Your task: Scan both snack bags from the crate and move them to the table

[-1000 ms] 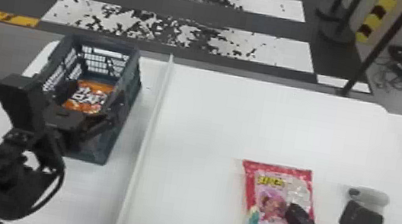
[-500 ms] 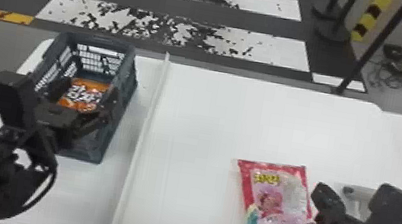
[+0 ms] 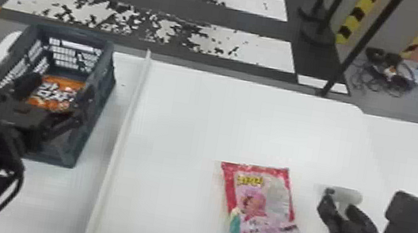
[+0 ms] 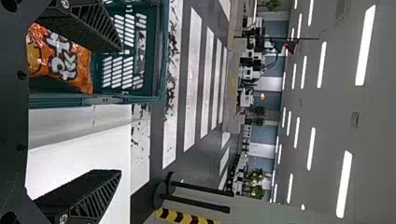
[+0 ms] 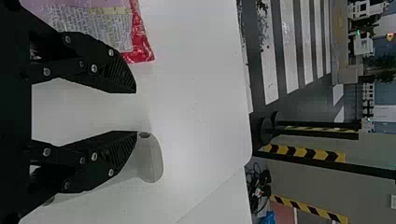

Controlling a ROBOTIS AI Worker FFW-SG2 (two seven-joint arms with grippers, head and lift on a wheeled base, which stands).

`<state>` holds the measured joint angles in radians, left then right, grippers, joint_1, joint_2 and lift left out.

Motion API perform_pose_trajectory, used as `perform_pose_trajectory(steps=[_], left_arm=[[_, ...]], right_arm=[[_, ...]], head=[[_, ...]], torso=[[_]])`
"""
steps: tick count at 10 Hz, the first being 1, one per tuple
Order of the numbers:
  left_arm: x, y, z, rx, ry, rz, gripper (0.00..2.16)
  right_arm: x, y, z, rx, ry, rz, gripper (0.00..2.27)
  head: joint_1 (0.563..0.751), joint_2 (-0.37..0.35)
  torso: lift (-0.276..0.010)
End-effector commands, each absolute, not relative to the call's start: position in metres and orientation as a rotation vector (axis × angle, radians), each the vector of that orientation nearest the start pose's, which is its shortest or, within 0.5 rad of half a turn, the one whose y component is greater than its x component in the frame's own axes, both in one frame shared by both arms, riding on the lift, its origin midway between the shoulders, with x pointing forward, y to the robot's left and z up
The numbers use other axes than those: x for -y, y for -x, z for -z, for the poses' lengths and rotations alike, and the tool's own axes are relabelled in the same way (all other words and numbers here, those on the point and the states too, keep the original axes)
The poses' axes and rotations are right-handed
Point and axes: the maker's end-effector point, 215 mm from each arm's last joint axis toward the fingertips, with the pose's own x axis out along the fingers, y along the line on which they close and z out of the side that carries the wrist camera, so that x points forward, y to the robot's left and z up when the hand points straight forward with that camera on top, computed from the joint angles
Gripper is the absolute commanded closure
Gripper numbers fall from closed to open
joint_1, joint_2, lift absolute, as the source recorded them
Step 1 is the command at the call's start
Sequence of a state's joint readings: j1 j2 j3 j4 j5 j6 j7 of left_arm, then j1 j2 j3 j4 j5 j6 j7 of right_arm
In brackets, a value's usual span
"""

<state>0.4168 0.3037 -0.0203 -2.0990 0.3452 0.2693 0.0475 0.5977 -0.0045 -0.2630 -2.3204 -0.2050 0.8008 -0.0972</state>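
Red bag (image 3: 264,215) on the white desk (image 3: 187,122), orange bag (image 3: 57,94) inside the crate (image 3: 71,144): one is out, one is left. Picking up the scanner (image 3: 348,195) looks like the step in hand, with the red bag to be scanned, though whether it has been scanned already I cannot tell. The right end effector (image 5: 136,112) is between the red bag and the scanner, its fingers partly spread with nothing held; the finger farther from the bag partly covers the scanner. It would need to shift away from the bag and straddle the handle before squeezing. Closing too early could nudge the scanner.

The left end effector (image 4: 121,111) is at the crate, fingers wide apart and empty. Its later lift must clear the crate's walls, then the raised strip (image 3: 123,132) beside it. Between that strip and the red bag there is broad open desk, enough for the orange bag. The far edge is well apart from the red bag and scanner.
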Motion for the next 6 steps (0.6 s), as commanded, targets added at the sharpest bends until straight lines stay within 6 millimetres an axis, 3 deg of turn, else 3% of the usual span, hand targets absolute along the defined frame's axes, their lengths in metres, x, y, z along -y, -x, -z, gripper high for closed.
perform_pose_trajectory(steps=[1,3,6], left_arm=[[-0.237,-0.47,0.352,-0.19,0.055,0.137,0.07],[-0.235,-0.47,0.353,-0.192,0.056,0.141,0.07],[-0.233,-0.468,0.354,-0.194,0.057,0.146,0.07]], right_arm=[[0.379,-0.339,0.452,-0.662,-0.055,0.293,0.03],[0.4,-0.332,0.455,-0.689,-0.052,0.295,0.06],[0.411,-0.344,0.486,-0.749,-0.094,0.239,0.06]], head=[[0.695,-0.138],[0.695,-0.192],[0.695,-0.236]], torso=[[-0.087],[-0.087],[-0.087]])
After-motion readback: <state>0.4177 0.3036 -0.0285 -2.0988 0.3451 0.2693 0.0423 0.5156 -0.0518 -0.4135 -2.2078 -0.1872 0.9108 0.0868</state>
